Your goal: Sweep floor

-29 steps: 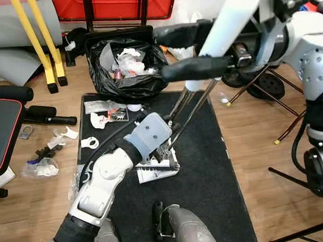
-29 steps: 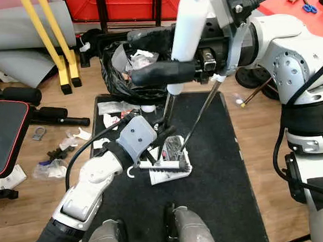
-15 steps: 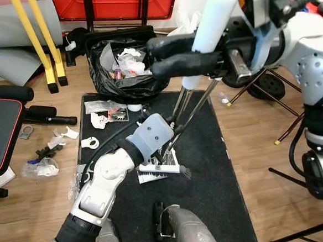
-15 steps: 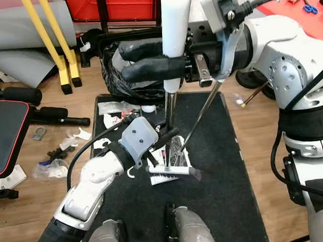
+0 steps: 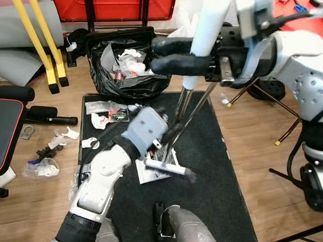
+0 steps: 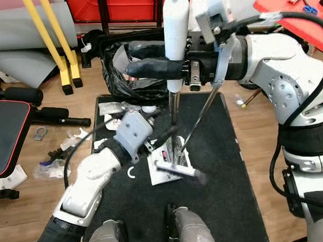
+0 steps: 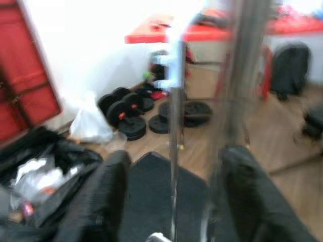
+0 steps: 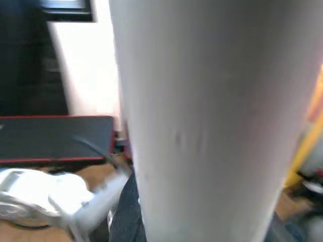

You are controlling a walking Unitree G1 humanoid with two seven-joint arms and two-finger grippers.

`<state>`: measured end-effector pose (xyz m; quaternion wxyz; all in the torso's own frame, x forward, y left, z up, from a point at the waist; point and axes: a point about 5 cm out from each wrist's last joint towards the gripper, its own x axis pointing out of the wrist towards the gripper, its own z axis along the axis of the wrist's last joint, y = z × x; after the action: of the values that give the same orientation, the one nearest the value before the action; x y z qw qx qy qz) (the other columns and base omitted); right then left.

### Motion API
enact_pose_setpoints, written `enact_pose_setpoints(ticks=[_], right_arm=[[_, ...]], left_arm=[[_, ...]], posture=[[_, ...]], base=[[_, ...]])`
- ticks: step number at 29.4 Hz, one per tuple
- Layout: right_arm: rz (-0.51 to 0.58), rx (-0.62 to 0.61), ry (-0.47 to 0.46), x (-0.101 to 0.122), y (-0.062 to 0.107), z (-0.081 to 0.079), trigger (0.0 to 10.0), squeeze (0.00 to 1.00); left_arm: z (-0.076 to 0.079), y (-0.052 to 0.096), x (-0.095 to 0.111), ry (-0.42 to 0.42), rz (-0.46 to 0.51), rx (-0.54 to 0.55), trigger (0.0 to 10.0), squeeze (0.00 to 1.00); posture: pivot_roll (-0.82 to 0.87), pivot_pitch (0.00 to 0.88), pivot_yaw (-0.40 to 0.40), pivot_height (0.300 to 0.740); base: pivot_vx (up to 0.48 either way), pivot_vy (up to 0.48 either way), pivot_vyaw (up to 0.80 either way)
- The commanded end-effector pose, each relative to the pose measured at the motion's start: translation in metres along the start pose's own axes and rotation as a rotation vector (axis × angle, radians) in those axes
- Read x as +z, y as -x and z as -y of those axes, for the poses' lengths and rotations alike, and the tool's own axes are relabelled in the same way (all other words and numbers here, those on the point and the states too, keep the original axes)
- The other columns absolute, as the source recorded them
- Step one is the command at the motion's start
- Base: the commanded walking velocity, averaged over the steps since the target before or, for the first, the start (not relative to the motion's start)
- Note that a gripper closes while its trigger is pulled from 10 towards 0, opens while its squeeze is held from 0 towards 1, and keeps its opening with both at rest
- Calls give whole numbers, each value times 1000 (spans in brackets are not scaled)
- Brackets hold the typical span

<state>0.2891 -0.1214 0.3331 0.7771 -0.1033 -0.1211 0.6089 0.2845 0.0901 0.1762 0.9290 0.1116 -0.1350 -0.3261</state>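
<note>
The right gripper (image 6: 166, 66), in the upper centre of the right eye frame, has its two long black fingers clamped around the thick white foam grip of a broom handle (image 6: 176, 37). Below the grip a thin silver metal shaft (image 6: 174, 117) drops to the dark bristled broom head (image 6: 179, 171) at the frame's centre, where it lies across a white printed dustpan (image 6: 163, 166) on the black rectangular floor mat (image 6: 233, 199). The print on the dustpan is too small to read. A second thin metal rod (image 6: 201, 118) slants down beside the shaft to the same spot.

The left gripper (image 5: 171, 136), in the middle of the left eye frame, reaches from its grey wrist housing to the lower shaft; in the left wrist view its two black fingers (image 7: 103, 196) stand on either side of the silver rod with gaps showing, so whether they are pressing it cannot be told.

At upper centre sits one black rubbish bag (image 5: 125, 68) full of crumpled white litter. Scraps of white paper and plastic (image 5: 58, 140) lie on the wooden floor at left, near a black padded bench (image 5: 1, 132). Two yellow poles (image 5: 36, 35) stand at upper left.
</note>
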Motion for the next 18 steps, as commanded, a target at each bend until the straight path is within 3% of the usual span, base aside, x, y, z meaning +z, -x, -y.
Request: enact_pose_setpoints(ticks=[1,4,6,11,13,16,17,18], right_arm=[[47,-64,53,7,4,1,0,0],[62,-116,61,6,5,4,0,0],[81,-237,77,2,8,12,0,0],[92,-343,88,-3,12,20,0,0],[126,-461,89,-6,15,27,0,0],[158,-538,84,-8,16,30,0,0],[169,-577,80,-9,17,32,1569,0],[176,-607,77,-10,18,34,1569,0]], left_arm=[[-10,2,3,75,13,98,10000,1000],[-18,7,3,96,12,135,10000,1000],[-35,18,2,133,4,207,10000,1000],[-47,29,-1,162,-11,267,10000,1000],[-56,44,-8,218,-34,348,10000,1000],[-59,52,-12,258,-51,395,10000,1000],[-59,56,-14,282,-68,425,10000,1000],[-59,60,-17,299,-83,448,10000,1000]], posture=[[-166,149,-155,740],[-166,149,-155,740],[-162,152,-155,740],[-156,156,-154,740],[-147,160,-153,740],[-143,162,-156,740],[-143,162,-156,740],[-142,163,-157,740]], base=[[0,0,0],[0,0,0],[0,0,0],[0,0,0],[0,0,0],[0,0,0],[0,0,0],[0,0,0]])
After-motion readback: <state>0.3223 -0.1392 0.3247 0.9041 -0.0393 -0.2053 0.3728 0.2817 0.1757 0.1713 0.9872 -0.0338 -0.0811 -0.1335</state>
